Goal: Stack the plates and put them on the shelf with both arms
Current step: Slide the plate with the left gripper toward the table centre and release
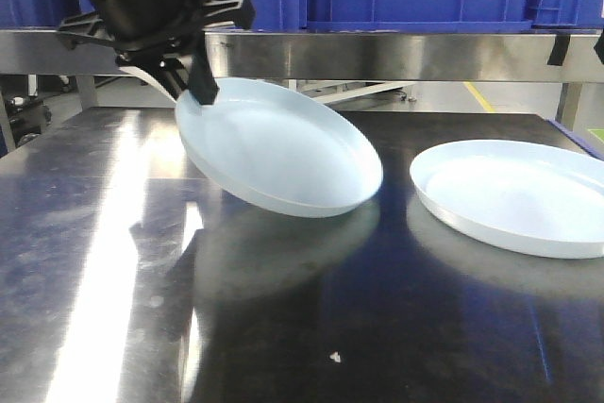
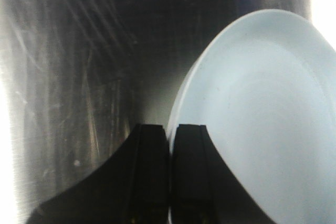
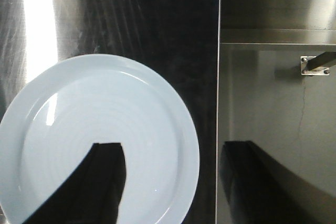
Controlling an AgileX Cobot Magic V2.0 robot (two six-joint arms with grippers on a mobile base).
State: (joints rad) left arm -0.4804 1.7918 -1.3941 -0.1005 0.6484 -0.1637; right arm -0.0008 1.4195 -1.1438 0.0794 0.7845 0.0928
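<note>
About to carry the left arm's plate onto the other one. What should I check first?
1. Grip: left gripper shut on held plate rim: ok.
2. Lift: held plate clear of table: cannot tell; tilted, low edge close to surface.
3. Landing: target plate flat, empty: ok.
4. Path between plates free: ok.
5. Other arm: right gripper out of the way: cannot tell; open, above target plate.

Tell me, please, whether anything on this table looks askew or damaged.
Only the left plate: it hangs tilted, one rim pinched by the left gripper, its lower edge close to the table. That looks like a deliberate grasp, not a fault. The right plate lies flat; no spills or damage show.
</note>
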